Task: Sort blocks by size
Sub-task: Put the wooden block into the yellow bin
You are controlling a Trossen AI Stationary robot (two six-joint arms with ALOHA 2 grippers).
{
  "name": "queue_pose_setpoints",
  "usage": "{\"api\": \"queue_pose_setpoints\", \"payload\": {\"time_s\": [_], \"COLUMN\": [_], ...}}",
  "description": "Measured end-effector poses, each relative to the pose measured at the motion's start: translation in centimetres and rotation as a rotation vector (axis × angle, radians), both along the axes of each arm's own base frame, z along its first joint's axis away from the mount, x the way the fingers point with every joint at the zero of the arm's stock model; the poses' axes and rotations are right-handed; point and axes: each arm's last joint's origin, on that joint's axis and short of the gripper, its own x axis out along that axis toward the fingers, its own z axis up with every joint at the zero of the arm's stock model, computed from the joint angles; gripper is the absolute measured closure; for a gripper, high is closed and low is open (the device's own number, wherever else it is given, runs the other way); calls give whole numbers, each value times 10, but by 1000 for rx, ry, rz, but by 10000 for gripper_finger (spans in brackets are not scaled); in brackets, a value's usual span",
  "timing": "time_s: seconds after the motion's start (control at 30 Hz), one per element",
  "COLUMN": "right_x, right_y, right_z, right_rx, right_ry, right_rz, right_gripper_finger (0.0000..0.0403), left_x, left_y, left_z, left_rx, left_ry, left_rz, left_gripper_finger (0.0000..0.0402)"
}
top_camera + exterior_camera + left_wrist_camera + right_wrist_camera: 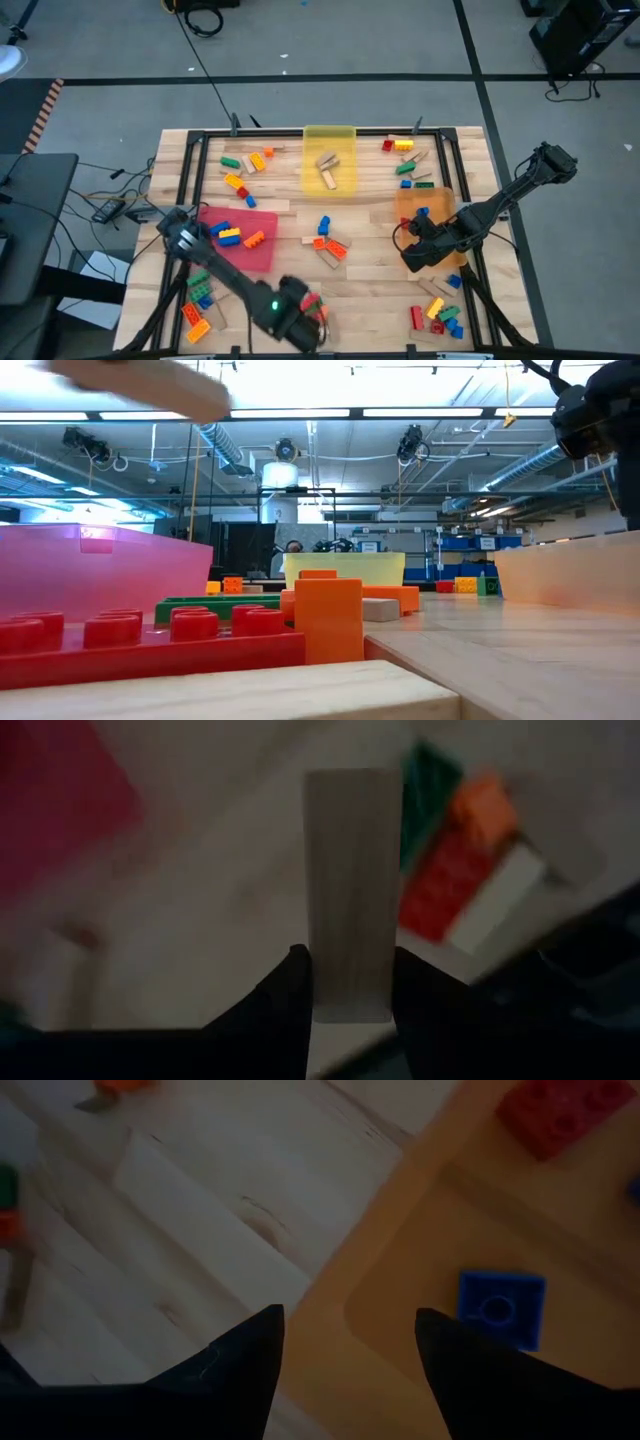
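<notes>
My left gripper (297, 322) hangs near the table's front edge, shut on a tan wooden block (350, 880). That block also shows high up in the low view (150, 388). Below it lie red (440, 890), orange (485, 805) and green bricks. Loose blocks are scattered in clusters over the wooden table (380, 285). My right gripper (350, 1345) stands open over the near edge of the orange tray (440, 1220), touching nothing. A blue brick (500, 1308) and a red brick (560, 1110) lie in that tray. My left gripper pinches the wooden block between its two fingers (290, 995), on the two long sides at one end (348, 995). The fingers come from above, pointing down. The block is lifted clear of the table and lies about level, its length reaching out past the fingers.
A red tray (262, 250) lies left of centre with bricks on it, and a yellow tray (330, 140) at the far middle holds wooden blocks. A black frame (190, 170) runs around the table's edge. Brick clusters sit at the front left (200, 295) and front right (440, 315).
</notes>
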Motion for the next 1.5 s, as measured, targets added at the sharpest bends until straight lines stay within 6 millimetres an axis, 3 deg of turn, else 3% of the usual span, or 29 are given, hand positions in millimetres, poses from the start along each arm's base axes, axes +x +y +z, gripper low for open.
{"api": "queue_pose_setpoints", "payload": {"time_s": [0.17,0.33,0.6,0.8,0.93,1.13,1.33,1.5], "right_x": [2,2,3,3,2,5,13,12], "right_y": [1,1,1,1,1,2,3,-3], "right_z": [1,1,1,1,1,6,54,98], "right_rx": [8,21,38,69,92,114,21,-171], "right_ry": [-22,-24,-26,-21,-18,-49,-184,-282], "right_rz": [-2,-27,-61,-136,-191,-270,-274,-204], "right_gripper_finger": [162,162,162,161,164,165,176,190], "left_x": [16,38,63,59,53,48,47,50], "left_y": [62,145,286,364,393,416,422,425], "left_z": [32,53,56,59,54,39,24,10], "left_rx": [69,147,198,213,212,206,208,223], "left_ry": [-46,-68,-128,-209,-227,-224,-205,-212], "left_rz": [-107,-205,-315,-325,-355,-416,-475,-542], "left_gripper_finger": [279,278,277,277,277,277,277,277]}}
